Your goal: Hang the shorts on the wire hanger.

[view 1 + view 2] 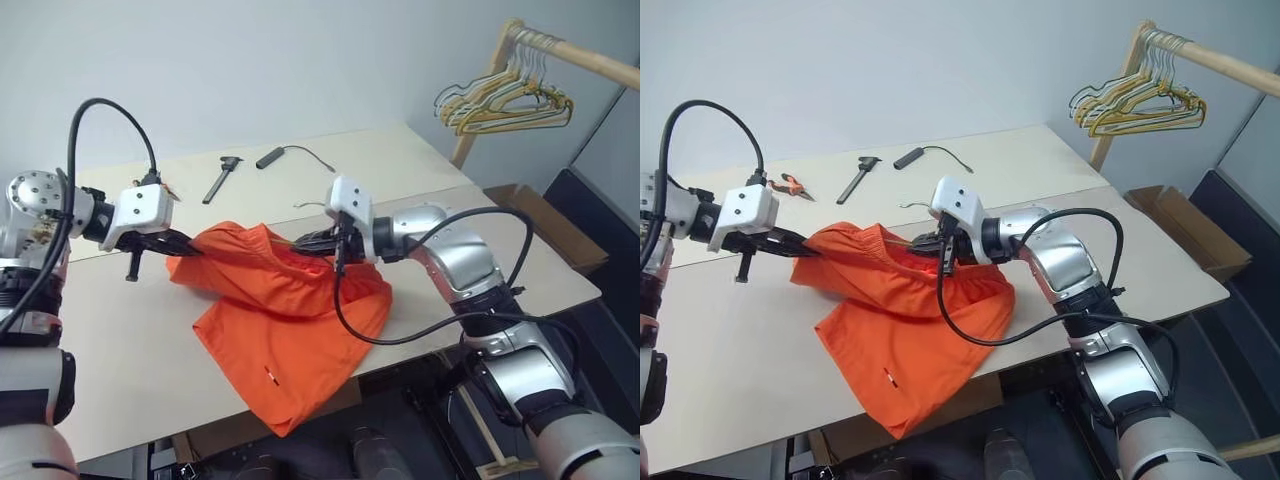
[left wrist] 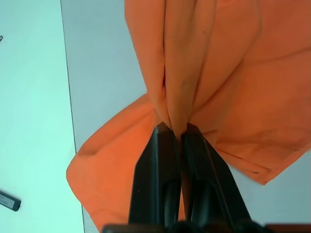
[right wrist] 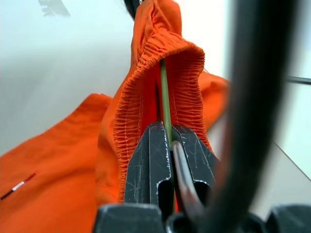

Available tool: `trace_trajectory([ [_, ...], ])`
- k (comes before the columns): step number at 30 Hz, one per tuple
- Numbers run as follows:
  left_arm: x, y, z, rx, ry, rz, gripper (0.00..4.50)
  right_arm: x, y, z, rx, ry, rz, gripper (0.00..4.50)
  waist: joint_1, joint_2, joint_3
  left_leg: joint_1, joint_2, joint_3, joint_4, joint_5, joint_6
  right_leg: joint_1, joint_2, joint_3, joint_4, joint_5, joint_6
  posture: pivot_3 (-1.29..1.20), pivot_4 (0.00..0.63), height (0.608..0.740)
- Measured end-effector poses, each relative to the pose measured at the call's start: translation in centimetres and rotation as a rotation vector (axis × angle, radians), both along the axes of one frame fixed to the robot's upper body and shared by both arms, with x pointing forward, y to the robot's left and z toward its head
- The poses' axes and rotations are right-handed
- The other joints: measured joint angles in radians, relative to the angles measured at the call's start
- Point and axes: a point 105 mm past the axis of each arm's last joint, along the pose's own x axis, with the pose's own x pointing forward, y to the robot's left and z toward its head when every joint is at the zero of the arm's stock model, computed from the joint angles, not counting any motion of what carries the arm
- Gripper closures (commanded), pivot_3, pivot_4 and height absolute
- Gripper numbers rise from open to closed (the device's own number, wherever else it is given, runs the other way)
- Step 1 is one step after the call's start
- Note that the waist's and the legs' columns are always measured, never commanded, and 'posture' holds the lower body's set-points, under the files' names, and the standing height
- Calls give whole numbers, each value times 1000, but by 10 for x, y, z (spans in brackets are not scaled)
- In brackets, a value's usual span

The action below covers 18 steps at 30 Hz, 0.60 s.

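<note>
Hanging limp and light between both arms above the tabletop (image 1: pixel 120 350), shorts (image 1: pixel 285 330): left claw (image 2: pixel 176 128) pinching a fold, right claw (image 3: pixel 166 130) clamping wire hanger (image 3: pixel 164 94) inside waistband, likely best gripped at that elastic.

Wire hanger (image 3: pixel 164 92): mostly hidden inside shorts (image 1: pixel 290 320); only a short olive length visible at the waistband.

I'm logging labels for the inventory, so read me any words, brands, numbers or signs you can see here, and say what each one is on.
No readable text anywhere.
Small tag on the shorts: a white and red sliver, too small to read.
Table and hand tools on it: no visible lettering.
Cardboard box and hangers on the rack: no visible print.
</note>
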Motion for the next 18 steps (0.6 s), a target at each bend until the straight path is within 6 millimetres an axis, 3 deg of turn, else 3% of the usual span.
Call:
trace_trajectory([
  [10, -2, -9, -13, -25, 27, -4, 1339, 1, -7, 1, 5, 35, -8, 4500, 0, 0, 0, 0, 0, 0, 0, 0, 0, 0, 0, 0, 0, 0, 0, -127, 0, 740],
  [13, 1, -7, -15, -16, 15, 22, 1455, 1, -8, 1, 6, 34, -11, 4500, -2, 0, 0, 0, 0, 0, 0, 0, 0, 0, 0, 0, 0, 0, 0, -129, 0, 740],
  [18, 6, 3, -22, 3, 20, 88, 2887, 1, -9, 1, 4, 34, -13, 4500, -2, 0, 0, 0, 0, 0, 0, 0, 0, 0, 0, 0, 0, 0, 0, -129, 0, 740],
])
